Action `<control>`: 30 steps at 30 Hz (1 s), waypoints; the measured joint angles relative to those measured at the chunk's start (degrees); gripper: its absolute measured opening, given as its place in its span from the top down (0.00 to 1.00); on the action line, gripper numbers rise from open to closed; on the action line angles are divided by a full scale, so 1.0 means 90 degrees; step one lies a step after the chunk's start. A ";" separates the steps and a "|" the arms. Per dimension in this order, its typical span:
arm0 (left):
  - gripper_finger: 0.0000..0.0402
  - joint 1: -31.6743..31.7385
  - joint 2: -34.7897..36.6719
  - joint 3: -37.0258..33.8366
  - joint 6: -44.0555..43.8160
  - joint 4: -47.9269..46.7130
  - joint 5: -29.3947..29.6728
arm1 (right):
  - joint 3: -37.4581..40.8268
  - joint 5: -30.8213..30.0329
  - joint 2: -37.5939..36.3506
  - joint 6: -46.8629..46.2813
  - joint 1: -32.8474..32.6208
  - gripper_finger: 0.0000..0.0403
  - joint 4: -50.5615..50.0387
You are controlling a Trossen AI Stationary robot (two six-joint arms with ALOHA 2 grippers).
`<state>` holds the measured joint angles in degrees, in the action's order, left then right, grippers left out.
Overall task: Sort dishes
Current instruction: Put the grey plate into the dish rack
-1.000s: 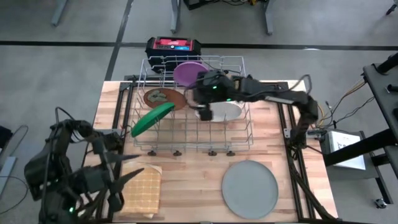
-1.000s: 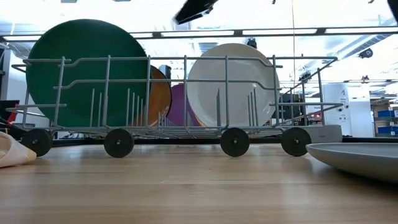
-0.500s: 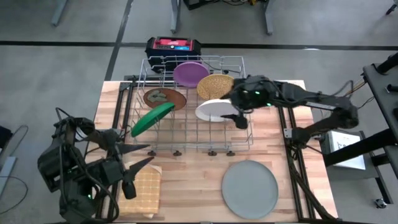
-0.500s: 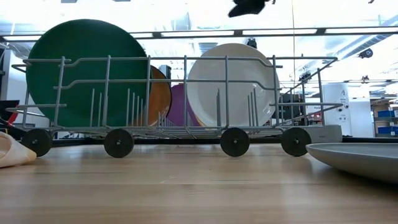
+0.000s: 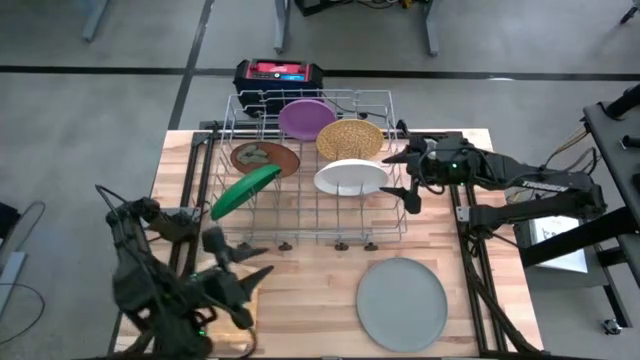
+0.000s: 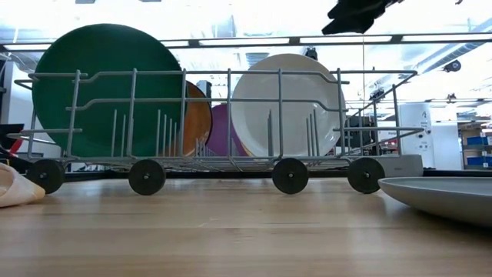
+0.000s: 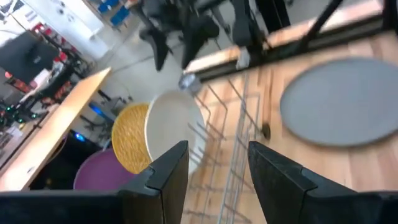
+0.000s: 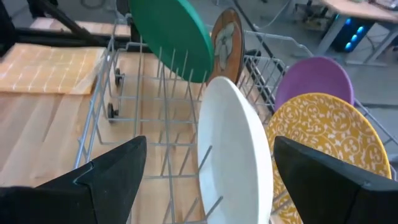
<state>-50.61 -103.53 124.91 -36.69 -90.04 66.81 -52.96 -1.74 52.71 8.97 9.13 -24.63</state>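
Wooden table [image 5: 310,275] with wire rack [image 5: 310,170], grey plate [image 5: 402,303], left hand part open, right wide, both empty; concrete floor [image 5: 100,110] around.

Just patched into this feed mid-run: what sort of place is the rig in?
Probably a robotics lab or workshop, not a kitchen: the dish rack sits on a bare wooden bench, with ceiling strip lights and desks with monitors beyond.

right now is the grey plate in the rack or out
Out. The grey plate lies flat on the table, in front of the wire rack, apart from it.
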 joint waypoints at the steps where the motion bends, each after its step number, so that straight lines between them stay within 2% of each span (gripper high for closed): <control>1: 0.61 0.0040 0.0000 -0.0141 -0.0057 0.0001 -0.0082 | 0.0019 0.0000 -0.0010 0.0000 0.0000 0.15 -0.0021; 7: 0.61 0.0333 0.0172 -0.1073 -0.0700 0.0000 -0.0182 | 0.0082 0.0003 0.0016 0.0043 0.0000 0.15 -0.0040; 15: 0.61 0.0873 0.0975 -0.2425 -0.1525 -0.0001 -0.0545 | 0.0089 0.0007 0.0017 0.0061 0.0000 0.15 -0.0047; 30: 0.61 0.2013 0.2342 -0.4478 -0.1880 -0.0003 -0.1359 | 0.0089 0.0010 -0.0008 0.0056 0.0000 0.15 -0.0066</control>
<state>-32.50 -82.45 84.61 -53.60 -90.07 54.57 -52.16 -1.65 52.64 9.47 9.13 -25.22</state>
